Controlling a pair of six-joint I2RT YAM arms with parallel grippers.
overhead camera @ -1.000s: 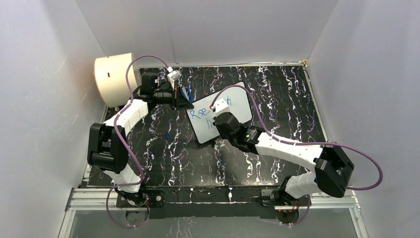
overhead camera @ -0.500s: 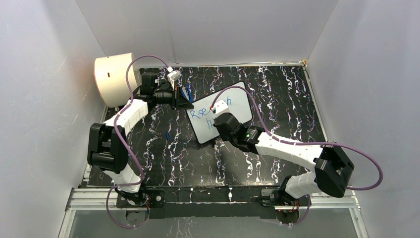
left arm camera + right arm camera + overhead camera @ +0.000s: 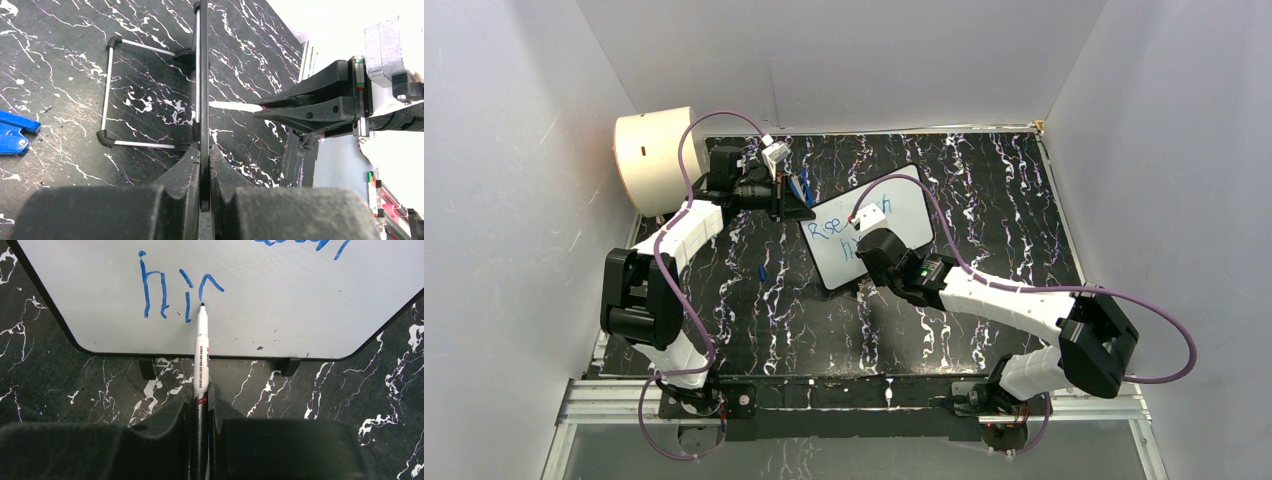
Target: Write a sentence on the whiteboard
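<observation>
The whiteboard (image 3: 906,214) stands tilted on its stand in the middle of the dark marbled table. My left gripper (image 3: 796,210) is shut on its left edge; the left wrist view shows the board edge-on (image 3: 202,75) between the fingertips (image 3: 204,150). My right gripper (image 3: 201,390) is shut on a white marker (image 3: 202,340), whose tip touches the board (image 3: 300,305) beside the blue letters. The sentence (image 3: 828,229) shows in blue, partly hidden by the right wrist. Its lower line (image 3: 165,295) reads "hi" plus a hooked stroke.
A cream drum (image 3: 656,158) sits at the back left by the wall. The stand's metal legs (image 3: 107,90) reach out behind the board. A blue clip-like object (image 3: 15,132) lies on the table near them. White walls close in three sides.
My right wrist has edged slightly toward the near right with the marker on the board. The left arm and the board have not moved.
</observation>
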